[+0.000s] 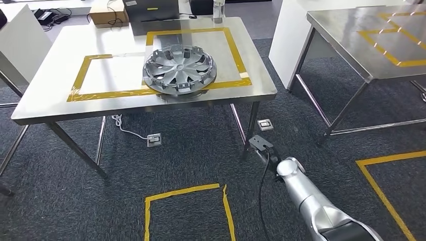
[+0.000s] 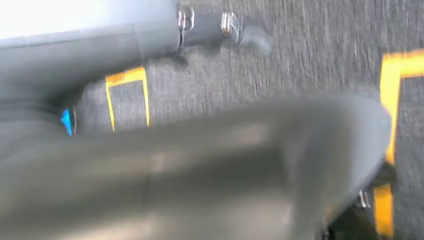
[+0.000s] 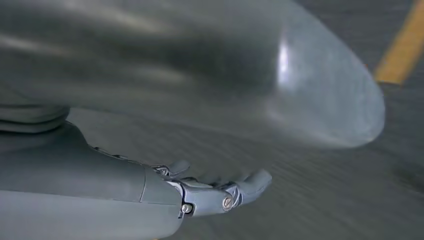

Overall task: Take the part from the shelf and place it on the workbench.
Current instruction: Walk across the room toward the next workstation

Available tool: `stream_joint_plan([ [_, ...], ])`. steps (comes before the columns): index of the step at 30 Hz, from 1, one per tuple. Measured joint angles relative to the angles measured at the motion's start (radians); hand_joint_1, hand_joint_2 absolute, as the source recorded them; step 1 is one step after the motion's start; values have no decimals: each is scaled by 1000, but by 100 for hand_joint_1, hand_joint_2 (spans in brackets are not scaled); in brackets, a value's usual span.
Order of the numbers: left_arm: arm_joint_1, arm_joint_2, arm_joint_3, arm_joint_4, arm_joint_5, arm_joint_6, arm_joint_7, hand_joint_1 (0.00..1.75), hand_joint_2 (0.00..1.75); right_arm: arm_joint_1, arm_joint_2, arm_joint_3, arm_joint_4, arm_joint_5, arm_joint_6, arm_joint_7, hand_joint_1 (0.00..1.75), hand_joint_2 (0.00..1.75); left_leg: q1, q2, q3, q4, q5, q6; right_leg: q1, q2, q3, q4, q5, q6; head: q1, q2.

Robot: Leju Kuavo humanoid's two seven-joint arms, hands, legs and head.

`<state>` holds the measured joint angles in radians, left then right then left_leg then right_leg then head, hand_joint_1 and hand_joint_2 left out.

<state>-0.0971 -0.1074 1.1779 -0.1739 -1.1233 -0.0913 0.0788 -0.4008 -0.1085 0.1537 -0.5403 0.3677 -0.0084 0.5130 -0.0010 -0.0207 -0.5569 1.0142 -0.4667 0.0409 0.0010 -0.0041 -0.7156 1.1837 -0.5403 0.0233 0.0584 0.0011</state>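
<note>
One silver wheel cover, spoked and lying flat, sits on the steel desk in the upper centre of the head view. It overlaps the lower edge of the right-hand yellow tape rectangle on the desk top, near the desk's front edge.

Well apart from it, in the lower right of that frame, the silver right arm hangs down over the dark carpet, its wrist end pointing toward the desk's front right leg. The right robot hand shows at the lower centre of the right wrist view: its dark fingers are stretched out and slightly apart, holding nothing, with blurred carpet beyond them and a large blurred grey shape across the top of the frame.

The left robot hand appears at the upper centre of the left wrist view as a blurred dark shape with metal fittings, and whether its fingers are spread or curled cannot be told. Yellow floor tape runs along the right side of that frame.

On the carpet in the head view lie a yellow tape square at the lower centre, two floor sockets under the desk and a white cable. A second steel desk with yellow tape stands in the upper right.
</note>
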Motion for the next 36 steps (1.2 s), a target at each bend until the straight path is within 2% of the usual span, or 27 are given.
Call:
stream_joint_plan([
  [1,2,0,0,0,0,2,1,0,0,25,-2,-11,30,-2,-1,0,0,0,-1,0,-18,2,12,-1,-2,1,-12,61,-34,3,0,0],
  [2,5,-1,0,0,-1,3,3,0,0,42,-3,-18,53,-2,0,0,0,0,-1,2,-38,5,24,-3,-4,2,-13,101,-42,6,0,0],
  [3,6,-1,1,0,-1,4,4,0,0,50,-3,-23,72,-1,2,0,0,0,-2,6,-58,8,34,-5,-6,2,1,110,-30,8,0,0],
  [5,5,-3,1,0,-2,5,7,0,0,56,-4,-34,102,-3,9,0,0,0,0,17,-93,19,52,-12,-11,1,86,25,11,13,0,0],
  [6,5,-3,1,0,-2,5,8,0,0,62,-4,-42,117,-8,16,0,0,0,0,20,-106,25,59,-17,-11,-1,139,-45,9,12,1,0],
  [8,4,-4,1,0,-3,8,13,0,0,95,-3,-65,153,-23,38,-9,0,0,0,20,-111,32,69,-27,-9,-3,204,-135,-9,-3,3,0],
  [9,4,-5,2,0,-2,10,15,0,0,123,-1,-78,174,-29,51,-19,0,0,0,17,-108,32,73,-33,-6,-3,213,-149,-16,-13,3,0],
  [11,6,-5,7,0,4,14,21,0,0,193,12,-103,219,-53,83,-33,0,0,2,12,-105,30,77,-46,-5,-8,211,-153,-7,-32,3,0],
  [12,8,-5,11,0,10,17,23,0,0,228,22,-117,238,-74,94,-30,0,0,4,11,-110,40,60,-52,-4,-10,206,-154,3,-41,3,0],
  [14,12,-4,22,0,24,21,23,0,0,289,42,-158,269,-136,99,-11,0,0,5,12,-130,109,-30,-59,-5,-14,184,-157,25,-54,1,0],
  [16,11,-4,32,0,33,23,17,0,0,330,58,-209,290,-190,94,-2,0,0,5,13,-148,223,-127,-66,-4,-12,155,-155,47,-59,-1,0],
  [17,10,-4,36,0,34,23,15,0,0,342,64,-232,299,-210,93,-4,0,44,5,13,-147,268,-144,-69,-4,-12,139,-155,58,-59,-1,0],
  [18,10,-4,39,0,35,23,13,0,0,350,69,-255,307,-226,92,-4,0,87,5,13,-134,287,-137,-69,-3,-11,123,-154,70,-57,-1,0],
  [19,9,-4,41,0,35,23,10,0,0,356,72,-276,313,-242,91,-4,0,131,5,13,-105,275,-114,-68,-2,-10,107,-153,81,-56,-1,0],
  [20,9,-4,42,0,35,23,8,0,0,360,75,-297,317,-256,89,-4,0,175,5,13,-59,229,-89,-64,-2,-8,94,-151,92,-53,-1,0],
  [22,6,-4,43,0,31,24,5,0,0,365,83,-329,322,-263,86,-4,0,175,1,10,54,86,-86,-54,-1,-6,77,-150,112,-45,0,0],
  [23,5,-5,43,0,26,25,4,0,0,366,86,-337,324,-255,81,-4,0,175,-2,9,93,29,-95,-49,-2,-6,76,-151,121,-40,1,0],
  [24,4,-6,43,0,19,25,6,0,0,366,90,-341,325,-244,76,-5,0,175,-7,8,113,-5,-105,-44,-4,-5,76,-153,130,-34,0,0],
  [26,3,-10,43,0,1,23,10,0,0,366,97,-342,327,-220,64,-8,0,175,-11,11,110,-19,-92,-32,-10,-3,77,-158,145,-20,-5,0],
  [27,3,-12,43,0,-6,23,13,0,0,366,101,-342,329,-214,63,-12,0,175,-12,13,102,-22,-82,-24,-13,-1,72,-154,137,-14,-7,0],
  [28,3,-13,42,0,-12,22,16,0,0,367,104,-343,330,-209,62,-16,0,175,-10,16,92,-25,-70,-15,-14,1,64,-136,109,-9,-6,0],
  [29,3,-14,42,0,-18,22,18,0,0,367,107,-343,331,-205,63,-19,0,175,-9,19,78,-26,-56,-9,-15,3,51,-98,63,-6,-6,0],
  [31,3,-14,39,0,-32,22,21,0,0,366,111,-343,332,-197,63,-21,0,175,-10,23,46,-24,-32,-3,-15,3,23,21,-40,0,-4,0],
  [32,3,-14,37,0,-41,22,21,0,0,365,112,-342,332,-192,62,-21,0,175,-11,24,29,-21,-20,-3,-15,3,17,78,-64,2,-4,0],
  [33,3,-14,32,0,-51,22,17,0,0,365,113,-342,332,-188,61,-21,0,175,-11,26,12,-16,-9,-3,-15,3,22,112,-62,3,-4,0],
  [34,3,-14,28,0,-58,22,12,0,0,365,114,-342,333,-185,61,-21,0,175,-10,27,-7,-10,1,-5,-15,3,41,116,-41,4,-4,0],
  [36,3,-16,19,0,-66,20,-2,0,0,364,117,-342,333,-178,62,-21,0,175,-9,28,-43,6,19,-12,-15,3,128,23,4,2,-4,0],
])
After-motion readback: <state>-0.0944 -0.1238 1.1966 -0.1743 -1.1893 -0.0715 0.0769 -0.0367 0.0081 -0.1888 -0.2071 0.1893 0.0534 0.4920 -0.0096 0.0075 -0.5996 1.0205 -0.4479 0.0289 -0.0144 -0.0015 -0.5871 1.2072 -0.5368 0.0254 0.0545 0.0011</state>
